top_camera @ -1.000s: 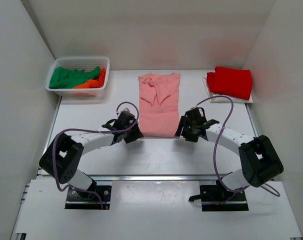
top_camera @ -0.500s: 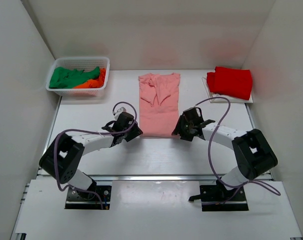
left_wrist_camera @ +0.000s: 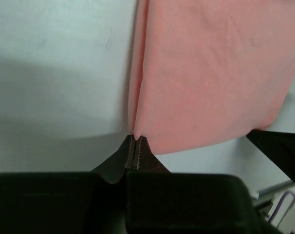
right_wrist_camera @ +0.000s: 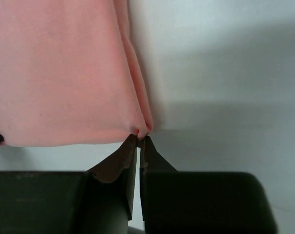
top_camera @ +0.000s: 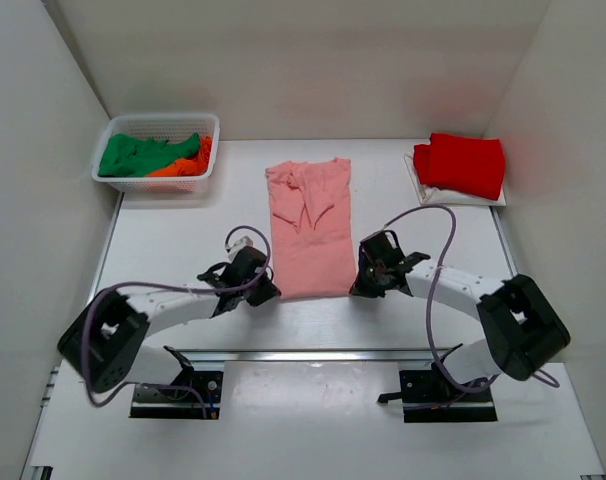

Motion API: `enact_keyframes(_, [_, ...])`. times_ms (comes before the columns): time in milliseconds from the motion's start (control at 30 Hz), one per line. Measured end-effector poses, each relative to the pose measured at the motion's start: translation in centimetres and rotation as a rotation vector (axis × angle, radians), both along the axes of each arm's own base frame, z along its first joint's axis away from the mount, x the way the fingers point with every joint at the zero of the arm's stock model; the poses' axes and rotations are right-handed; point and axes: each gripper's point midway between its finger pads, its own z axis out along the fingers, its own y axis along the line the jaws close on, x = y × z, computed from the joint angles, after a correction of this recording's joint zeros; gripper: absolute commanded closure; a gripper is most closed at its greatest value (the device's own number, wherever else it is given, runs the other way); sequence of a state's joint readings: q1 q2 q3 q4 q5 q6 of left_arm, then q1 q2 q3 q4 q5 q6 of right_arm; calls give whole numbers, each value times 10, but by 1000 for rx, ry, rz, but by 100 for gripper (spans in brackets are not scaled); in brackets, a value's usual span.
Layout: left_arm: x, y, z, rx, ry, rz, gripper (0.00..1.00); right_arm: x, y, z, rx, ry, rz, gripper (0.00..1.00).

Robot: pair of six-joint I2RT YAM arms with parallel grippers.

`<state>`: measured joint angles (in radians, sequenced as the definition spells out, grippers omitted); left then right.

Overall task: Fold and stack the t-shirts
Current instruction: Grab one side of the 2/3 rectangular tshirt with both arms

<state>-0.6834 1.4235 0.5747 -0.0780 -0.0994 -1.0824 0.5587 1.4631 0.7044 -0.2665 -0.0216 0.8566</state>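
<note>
Only the wrist views show the grips. The left claw [left_wrist_camera: 136, 145] is pinched tight on the near-left hem corner of the salmon-pink t-shirt [top_camera: 308, 230], and the right claw [right_wrist_camera: 139, 142] on its near-right corner. The overhead view alone shows all four shirts. The pink one lies flat on the surface [top_camera: 183, 240], with the red t-shirt [top_camera: 461, 165] folded to its far right. To its far left, the green t-shirt [top_camera: 133, 155] and orange t-shirt [top_camera: 188, 165] share one basket [top_camera: 158, 121].

L arm [top_camera: 168, 300] & R arm [top_camera: 458, 283] both stretched low, forearms angled in toward centre, fingers pointing mostly down. L gripper [left_wrist_camera: 136, 144] jaws pressed tight, pinching near-left corner of salmon-pink t-shirt [top_camera: 308, 230]. R gripper [right_wrist_camera: 139, 141] likewise clamped on near-right corner.
</note>
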Motion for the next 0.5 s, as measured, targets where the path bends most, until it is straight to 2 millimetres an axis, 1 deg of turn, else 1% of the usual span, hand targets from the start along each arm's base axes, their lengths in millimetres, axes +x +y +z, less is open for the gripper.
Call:
enact_keyframes(100, [-28,4,11,-12,-9,-50,100,-30,2,7,-15,2,59,100])
enact_keyframes(200, [-52,7,21,-36,-22,-90,100,-58,8,18,2,-15,115,100])
enact_keyframes(267, [-68,6,25,-67,-23,-113,100,-79,12,22,35,-23,140,100])
enact_keyframes(333, [-87,4,22,-86,-1,-144,100,-104,14,22,62,-12,166,99])
enact_keyframes(433, [-106,4,16,-81,40,-172,100,-124,9,17,66,26,180,100])
enact_keyframes(500, [-106,7,20,-89,41,-157,100,-125,3,18,58,43,164,100])
